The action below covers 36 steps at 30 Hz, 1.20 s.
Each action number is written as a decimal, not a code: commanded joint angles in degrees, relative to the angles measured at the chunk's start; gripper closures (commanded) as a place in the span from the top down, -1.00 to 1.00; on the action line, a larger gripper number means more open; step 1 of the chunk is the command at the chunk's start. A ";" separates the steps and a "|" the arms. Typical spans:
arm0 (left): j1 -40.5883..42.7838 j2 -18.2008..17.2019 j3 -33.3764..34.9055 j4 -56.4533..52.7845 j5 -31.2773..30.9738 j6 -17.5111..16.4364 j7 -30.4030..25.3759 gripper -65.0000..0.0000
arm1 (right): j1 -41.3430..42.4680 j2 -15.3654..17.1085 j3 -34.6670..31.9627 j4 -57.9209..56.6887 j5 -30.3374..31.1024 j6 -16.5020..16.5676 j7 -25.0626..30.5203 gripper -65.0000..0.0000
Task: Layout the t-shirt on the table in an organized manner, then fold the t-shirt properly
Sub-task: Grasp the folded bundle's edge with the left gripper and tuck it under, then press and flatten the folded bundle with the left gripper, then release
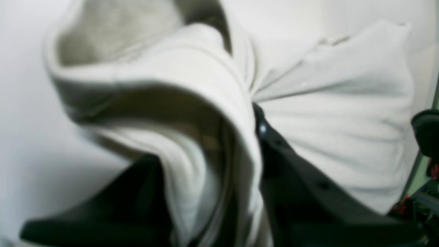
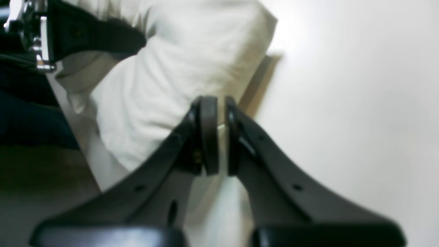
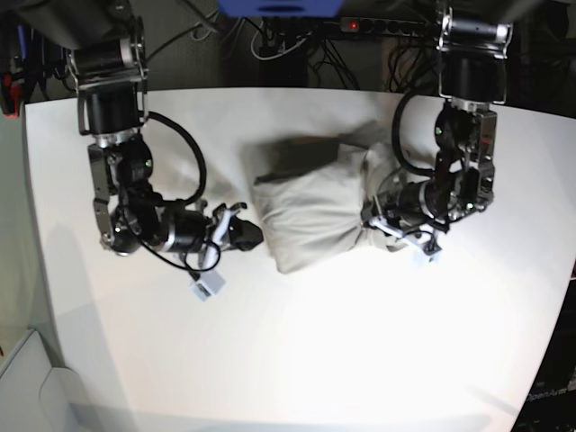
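The t-shirt (image 3: 315, 211) lies bunched into a wrinkled lump in the middle of the table (image 3: 315, 351). My left gripper (image 3: 376, 216) is at its right end. In the left wrist view the left gripper (image 1: 212, 144) is shut on a thick rolled fold of the t-shirt (image 1: 343, 113). My right gripper (image 3: 250, 234) meets the cloth's left edge. In the right wrist view the right gripper (image 2: 222, 113) has its pads nearly together with a thin pale strip of the t-shirt (image 2: 192, 51) between them. The shirt's edge casts a shadow on the table (image 2: 343, 103).
A small white box (image 3: 209, 286) dangles by the right arm near the table's left half. Cables and a power strip (image 3: 378, 25) run behind the far edge. A grey bin (image 3: 27, 382) sits off the front left corner. The left arm's finger (image 2: 89, 36) shows in the right wrist view.
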 commanded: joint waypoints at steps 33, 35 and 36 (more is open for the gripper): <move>-24.77 12.30 44.99 -15.55 50.67 -38.71 -14.77 -0.99 | -5.18 15.16 18.66 6.11 1.40 0.34 1.15 -0.92; -24.68 13.36 45.08 -15.55 54.10 -40.38 -14.77 -0.99 | -5.18 15.16 19.01 6.11 1.40 0.34 1.15 -0.91; -24.68 13.88 45.43 -15.55 55.95 -40.82 -14.77 -0.99 | -5.27 15.16 19.01 6.11 1.40 0.34 1.15 -0.91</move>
